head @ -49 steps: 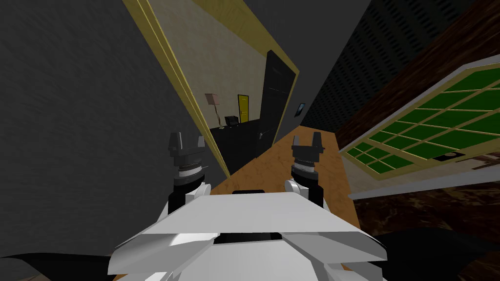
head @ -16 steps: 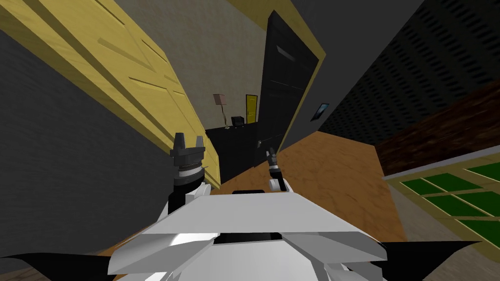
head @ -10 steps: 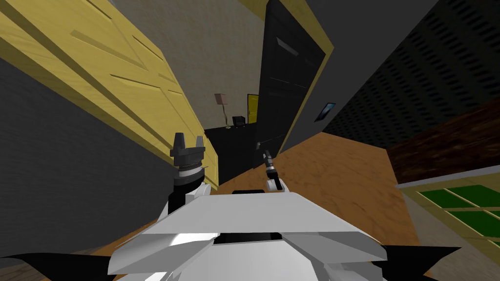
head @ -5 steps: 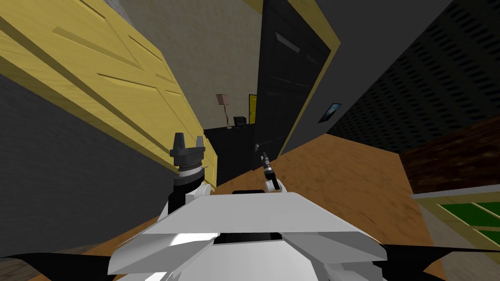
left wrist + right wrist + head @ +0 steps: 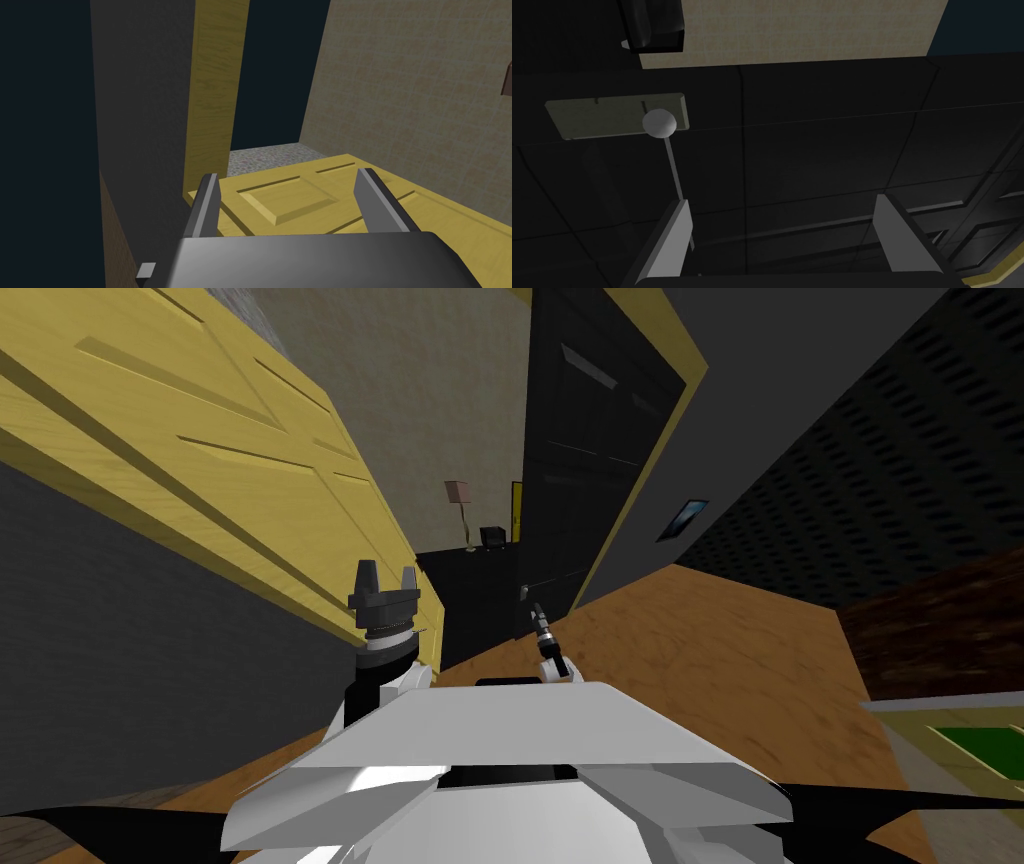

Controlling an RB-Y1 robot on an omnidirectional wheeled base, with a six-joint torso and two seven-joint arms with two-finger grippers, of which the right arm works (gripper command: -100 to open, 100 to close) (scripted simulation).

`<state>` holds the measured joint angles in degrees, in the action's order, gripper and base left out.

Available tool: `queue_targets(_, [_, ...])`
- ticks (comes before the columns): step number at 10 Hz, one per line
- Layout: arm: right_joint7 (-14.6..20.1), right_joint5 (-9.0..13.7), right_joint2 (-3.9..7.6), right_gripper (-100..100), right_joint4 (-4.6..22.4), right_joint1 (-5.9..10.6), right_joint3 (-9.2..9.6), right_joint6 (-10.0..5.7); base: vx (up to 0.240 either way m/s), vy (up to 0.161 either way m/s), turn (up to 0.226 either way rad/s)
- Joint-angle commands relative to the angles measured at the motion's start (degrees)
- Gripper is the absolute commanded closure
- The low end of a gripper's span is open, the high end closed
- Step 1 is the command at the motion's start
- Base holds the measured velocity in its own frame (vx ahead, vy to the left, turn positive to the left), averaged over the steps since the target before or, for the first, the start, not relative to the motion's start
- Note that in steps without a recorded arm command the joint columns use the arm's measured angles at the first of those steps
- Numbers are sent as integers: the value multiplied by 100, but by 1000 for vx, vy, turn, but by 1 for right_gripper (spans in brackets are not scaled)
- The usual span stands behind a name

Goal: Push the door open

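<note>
Left of the black panelled door [image 5: 590, 438], which stands ajar straight ahead, a large yellow wooden panelled door [image 5: 200, 458] stands open into the room beyond. The left gripper [image 5: 386, 578] is raised beside that yellow door, its 2 fingers wide apart. The right gripper [image 5: 537, 610], equally wide, points at the black door's face beside its grey round-knobbed lever handle [image 5: 659, 123].
</note>
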<state>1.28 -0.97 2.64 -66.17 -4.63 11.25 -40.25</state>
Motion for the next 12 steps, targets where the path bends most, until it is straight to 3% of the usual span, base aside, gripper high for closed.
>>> queue_targets(1, [-11,-10,-32,-100,228,76,29,-56,43,-64,29])
queue_targets(8, [-41,-61,-194,-100,1264,454,193,-183,70,-102,55])
queue_targets(12, [-55,-84,-293,-100,1726,623,265,-239,59,-96,42])
